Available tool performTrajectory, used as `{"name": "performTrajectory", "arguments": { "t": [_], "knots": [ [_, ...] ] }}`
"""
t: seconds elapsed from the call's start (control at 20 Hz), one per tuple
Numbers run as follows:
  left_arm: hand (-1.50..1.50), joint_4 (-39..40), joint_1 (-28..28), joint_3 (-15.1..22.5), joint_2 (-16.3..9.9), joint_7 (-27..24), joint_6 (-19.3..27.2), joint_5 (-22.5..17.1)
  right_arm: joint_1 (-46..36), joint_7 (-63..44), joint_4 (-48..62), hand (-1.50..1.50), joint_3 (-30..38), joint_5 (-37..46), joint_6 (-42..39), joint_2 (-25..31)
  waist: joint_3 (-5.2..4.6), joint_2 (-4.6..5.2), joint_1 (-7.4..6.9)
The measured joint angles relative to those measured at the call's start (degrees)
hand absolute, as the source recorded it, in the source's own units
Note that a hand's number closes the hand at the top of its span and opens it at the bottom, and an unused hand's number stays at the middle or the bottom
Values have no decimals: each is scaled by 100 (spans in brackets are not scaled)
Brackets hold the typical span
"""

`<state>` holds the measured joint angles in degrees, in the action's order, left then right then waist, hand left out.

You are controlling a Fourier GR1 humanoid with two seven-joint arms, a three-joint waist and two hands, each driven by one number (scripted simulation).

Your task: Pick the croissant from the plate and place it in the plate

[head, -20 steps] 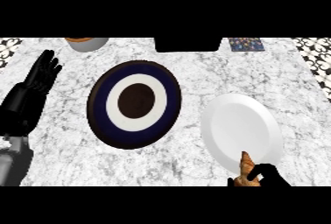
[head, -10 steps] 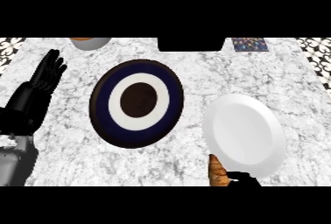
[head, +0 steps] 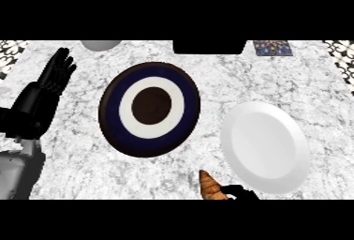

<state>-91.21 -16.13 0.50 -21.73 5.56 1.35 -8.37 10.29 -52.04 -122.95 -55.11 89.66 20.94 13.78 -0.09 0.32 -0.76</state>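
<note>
Right hand [head: 239, 192] grasps croissant [head: 210, 186] at counter's [head: 83, 164] near edge; left hand [head: 48, 86] released, resting at left edge

We saw a worktop [head: 83, 154] of grey-veined white marble, smooth in finish. The white plate [head: 266, 145] looked like plain glazed ceramic with a soft sheen. The dark blue plate [head: 117, 126] seemed matt. The croissant [head: 210, 186] had a ridged, browned crust. The left robot hand [head: 48, 86] was matt black.

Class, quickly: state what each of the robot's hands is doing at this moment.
Left hand: open, resting at the left edge, fingers up.
Right hand: curled round the croissant at the lower edge.
</note>
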Motion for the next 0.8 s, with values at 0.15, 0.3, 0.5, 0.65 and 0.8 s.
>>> {"name": "performTrajectory", "arguments": {
  "t": [0.15,0.3,0.5,0.65,0.8],
  "knots": [
    [0,-34,-38,71,64,33,20,41,-210,-49,47,150,-92,-281,-11,108,1,20,-79],
    [0,-61,-46,111,80,35,-21,41,-389,-119,91,150,-175,-539,-15,193,-1,42,-166],
    [0,-36,-93,144,107,3,-54,54,-514,-222,151,150,-194,-889,17,244,-3,79,-244],
    [0,-35,-147,165,131,-16,-68,59,-617,-298,207,150,-115,-1063,5,269,-7,105,-299],
    [0,-48,-161,208,155,-2,-58,97,-770,-367,344,150,43,-1250,0,222,-6,115,-349]
  ]
}}
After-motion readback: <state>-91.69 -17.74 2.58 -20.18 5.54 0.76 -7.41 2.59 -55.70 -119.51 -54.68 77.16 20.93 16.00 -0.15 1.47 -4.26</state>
